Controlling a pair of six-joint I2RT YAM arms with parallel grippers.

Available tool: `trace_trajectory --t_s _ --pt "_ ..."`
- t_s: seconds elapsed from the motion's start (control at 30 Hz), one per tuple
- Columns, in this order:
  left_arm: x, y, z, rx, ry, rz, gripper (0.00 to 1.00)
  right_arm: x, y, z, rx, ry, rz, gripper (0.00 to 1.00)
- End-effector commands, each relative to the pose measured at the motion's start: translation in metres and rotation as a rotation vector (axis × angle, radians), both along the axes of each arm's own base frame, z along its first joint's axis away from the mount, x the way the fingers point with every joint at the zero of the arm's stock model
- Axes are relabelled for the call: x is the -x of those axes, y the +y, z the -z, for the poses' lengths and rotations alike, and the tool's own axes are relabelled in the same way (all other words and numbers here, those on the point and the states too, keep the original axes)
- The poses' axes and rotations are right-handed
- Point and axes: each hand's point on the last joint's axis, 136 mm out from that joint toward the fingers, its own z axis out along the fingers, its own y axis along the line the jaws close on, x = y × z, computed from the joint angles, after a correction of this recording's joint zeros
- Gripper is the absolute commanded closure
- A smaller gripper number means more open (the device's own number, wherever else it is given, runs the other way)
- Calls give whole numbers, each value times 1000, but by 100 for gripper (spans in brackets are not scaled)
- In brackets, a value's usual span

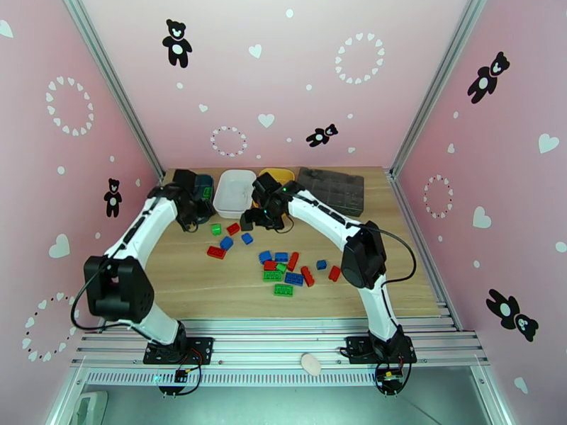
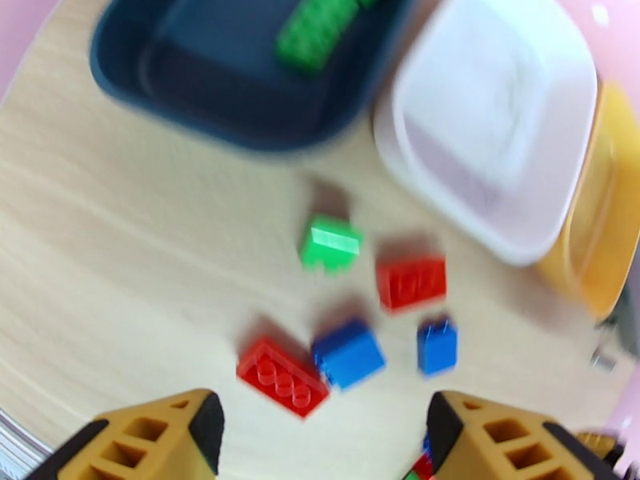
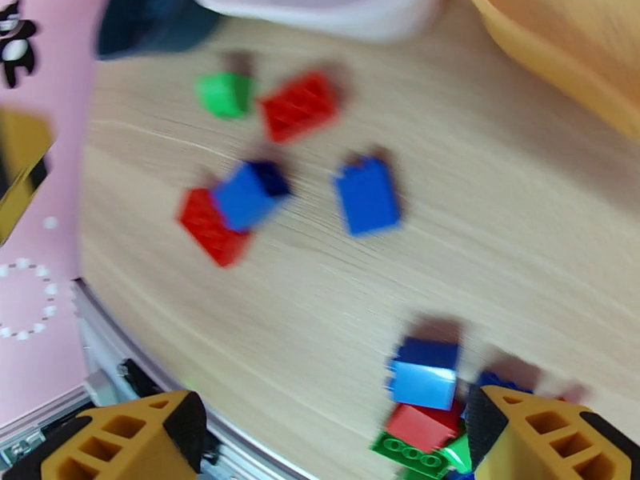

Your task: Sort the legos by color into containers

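Pink teddy-bear walls, light wooden table (image 1: 212,299). Lowest in the top view is the main heap of small red, green and blue studded plastic bricks (image 1: 283,272), packed tight. Further up, a loose handful (image 2: 344,314) lies under both arms. The left gripper (image 2: 324,430) is spread wide and empty, and the right gripper (image 3: 336,438) is the same. Along the far edge are a dark teal plastic tray (image 2: 144,82) holding a green brick (image 2: 316,30), a white tray (image 2: 416,178) and a yellow tray (image 2: 600,258). My worry is both arms crowding that handful and bumping, or wide jaws scooping two colours.

Wooden table (image 1: 212,295) with legos (image 1: 272,275), trays (image 1: 225,202)
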Motion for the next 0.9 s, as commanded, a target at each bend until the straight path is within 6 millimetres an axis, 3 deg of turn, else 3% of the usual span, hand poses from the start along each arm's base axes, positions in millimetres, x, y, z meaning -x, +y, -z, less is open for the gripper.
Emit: trace_trajectory --t_s 0.0,0.13,0.33,0.73,0.87 --pt "11 -1 25 -39 35 13 28 6 -20 -23 6 -50 35 10" --pt "12 -3 45 -45 73 11 31 18 -32 -16 18 -33 51 14" --pt "-8 -6 67 -67 92 59 33 28 -41 -12 21 -21 63 17" --pt "-49 -3 95 -144 90 141 36 22 -40 -17 6 -15 80 17" --pt "-54 -4 107 -153 114 152 38 17 -40 -18 2 -11 85 17"
